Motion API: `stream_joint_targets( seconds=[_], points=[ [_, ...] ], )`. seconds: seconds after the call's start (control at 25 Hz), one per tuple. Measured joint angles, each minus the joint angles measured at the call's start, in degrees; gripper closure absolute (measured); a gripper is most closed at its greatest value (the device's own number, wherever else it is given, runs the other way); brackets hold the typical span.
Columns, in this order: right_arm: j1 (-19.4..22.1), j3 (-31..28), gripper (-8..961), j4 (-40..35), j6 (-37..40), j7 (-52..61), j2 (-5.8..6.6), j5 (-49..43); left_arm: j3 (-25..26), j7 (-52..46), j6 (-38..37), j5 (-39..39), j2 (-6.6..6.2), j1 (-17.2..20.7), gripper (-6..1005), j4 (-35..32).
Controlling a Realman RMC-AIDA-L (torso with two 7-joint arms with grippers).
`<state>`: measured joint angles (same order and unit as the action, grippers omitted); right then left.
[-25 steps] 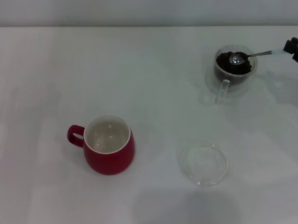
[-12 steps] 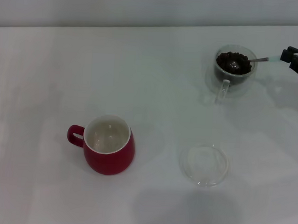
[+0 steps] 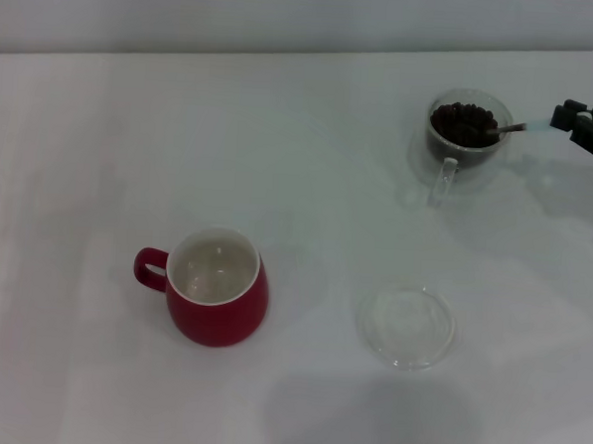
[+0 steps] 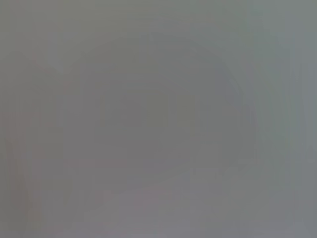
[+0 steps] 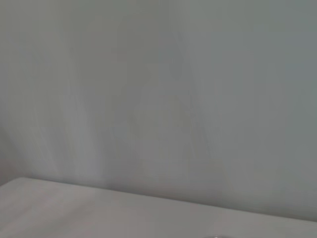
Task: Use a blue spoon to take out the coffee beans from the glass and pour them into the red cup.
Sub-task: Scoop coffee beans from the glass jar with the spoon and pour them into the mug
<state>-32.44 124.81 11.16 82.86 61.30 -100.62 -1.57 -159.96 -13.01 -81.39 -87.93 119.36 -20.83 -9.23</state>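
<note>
Right hand (image 3: 570, 123) clamped on the blue spoon (image 3: 525, 127) by its handle end, at the tabletop's far right edge, bowl buried in the coffee beans (image 3: 464, 122) inside the glass (image 3: 460, 141), so it can load. Red cup (image 3: 217, 286) waits near the front, well apart. Left hand unseen.

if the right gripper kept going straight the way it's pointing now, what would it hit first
Most likely the glass. The right gripper points leftward along the blue spoon it holds, whose bowl already sits in the coffee beans. Depth is uncertain, so it might pass just above the rim.
</note>
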Motion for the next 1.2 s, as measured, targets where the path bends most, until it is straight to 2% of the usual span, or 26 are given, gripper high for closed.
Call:
stream_joint_targets(
  seconds=[0.24,0.64,1.2],
  points=[
    [-1.6,2.7,802,0.6,-0.8,5.6,0.39,0.0,0.0,0.0,0.0,-0.1,0.0,-0.2,165,0.1],
    [-5.1,6.9,802,3.5,-4.5,18.1,-0.05,0.4,0.0,0.0,0.1,-0.1,-0.09,-0.4,165,0.5],
    [-5.4,7.0,802,3.7,-4.1,25.8,1.52,0.5,0.0,0.0,0.1,-0.2,-0.18,-0.8,165,1.0]
  ],
)
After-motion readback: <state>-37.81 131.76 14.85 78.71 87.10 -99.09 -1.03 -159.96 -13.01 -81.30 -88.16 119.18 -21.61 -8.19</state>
